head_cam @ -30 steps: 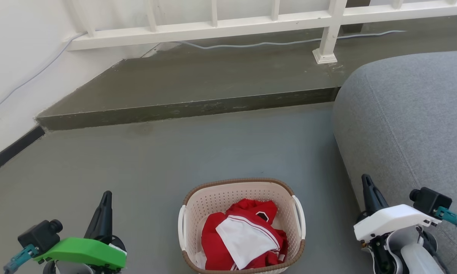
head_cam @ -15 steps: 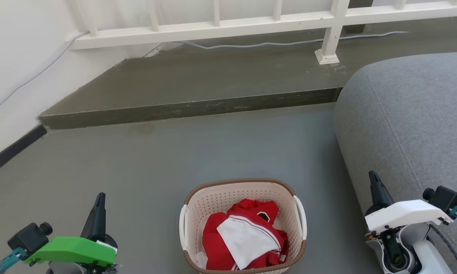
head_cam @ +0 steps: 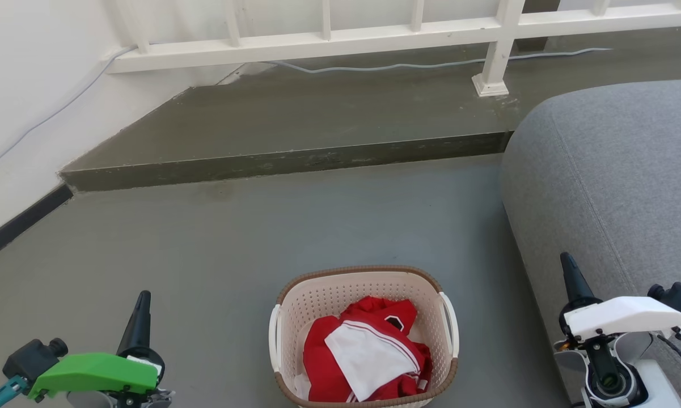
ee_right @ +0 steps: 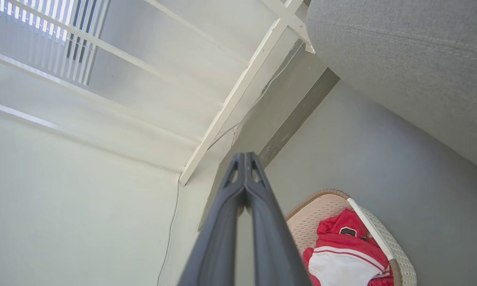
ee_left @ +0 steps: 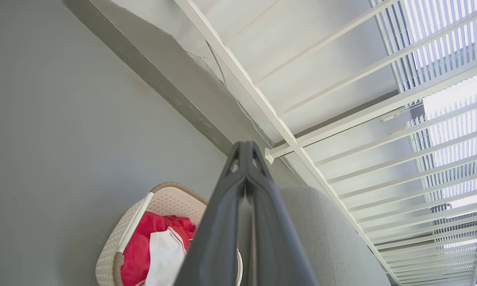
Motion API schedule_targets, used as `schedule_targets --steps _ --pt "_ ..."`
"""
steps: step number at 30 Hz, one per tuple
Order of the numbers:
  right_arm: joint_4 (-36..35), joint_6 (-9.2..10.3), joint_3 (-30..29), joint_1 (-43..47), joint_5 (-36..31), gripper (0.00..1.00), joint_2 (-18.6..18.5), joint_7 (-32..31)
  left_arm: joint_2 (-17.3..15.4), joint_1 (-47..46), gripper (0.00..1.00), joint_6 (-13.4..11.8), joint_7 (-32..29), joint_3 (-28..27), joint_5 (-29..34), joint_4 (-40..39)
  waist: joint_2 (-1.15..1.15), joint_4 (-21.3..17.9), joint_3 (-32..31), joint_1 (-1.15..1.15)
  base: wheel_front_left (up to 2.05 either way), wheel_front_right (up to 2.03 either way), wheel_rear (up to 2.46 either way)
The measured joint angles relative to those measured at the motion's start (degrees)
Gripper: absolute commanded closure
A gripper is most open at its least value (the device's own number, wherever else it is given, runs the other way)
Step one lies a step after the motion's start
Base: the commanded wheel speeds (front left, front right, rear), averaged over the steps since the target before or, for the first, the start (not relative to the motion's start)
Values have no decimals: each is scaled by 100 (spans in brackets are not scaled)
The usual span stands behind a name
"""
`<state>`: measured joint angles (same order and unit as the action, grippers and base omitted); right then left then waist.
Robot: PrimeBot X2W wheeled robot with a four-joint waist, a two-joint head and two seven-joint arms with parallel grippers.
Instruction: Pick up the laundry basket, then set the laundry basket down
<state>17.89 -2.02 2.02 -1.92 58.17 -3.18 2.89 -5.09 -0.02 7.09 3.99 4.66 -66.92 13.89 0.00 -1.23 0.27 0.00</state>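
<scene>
The laundry basket (head_cam: 317, 294) stands on the grey floor at the bottom middle of the head view, cream and perforated with a brown rim and white side handles, holding red and white clothes. My left gripper (head_cam: 142, 300) is well to its left, fingers pressed together and empty. My right gripper (head_cam: 568, 263) is off to the basket's right, against the grey sofa, also shut and empty. In the left wrist view the shut left gripper (ee_left: 245, 147) points past the basket (ee_left: 115, 246). The right wrist view has the right gripper (ee_right: 245, 157) shut, with the basket (ee_right: 313, 218) at lower right.
A grey sofa (head_cam: 618, 181) fills the right side, close to the right arm. A raised concrete step (head_cam: 283, 161) crosses behind the basket, with a white railing (head_cam: 374, 37) and a cable beyond. A white wall (head_cam: 22, 85) stands at the left.
Both grippers have moved slightly outward in the head view, away from the basket. The camera has shifted slightly. The basket stands where it was.
</scene>
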Motion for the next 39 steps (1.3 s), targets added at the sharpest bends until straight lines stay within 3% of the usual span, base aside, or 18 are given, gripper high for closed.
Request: schedule_targets --steps 39 --pt "-122 -403 -818 -120 2833 100 91 -760 104 -251 100 0 -712 -575 -2254 174 0 106 -10 0 0 0 0"
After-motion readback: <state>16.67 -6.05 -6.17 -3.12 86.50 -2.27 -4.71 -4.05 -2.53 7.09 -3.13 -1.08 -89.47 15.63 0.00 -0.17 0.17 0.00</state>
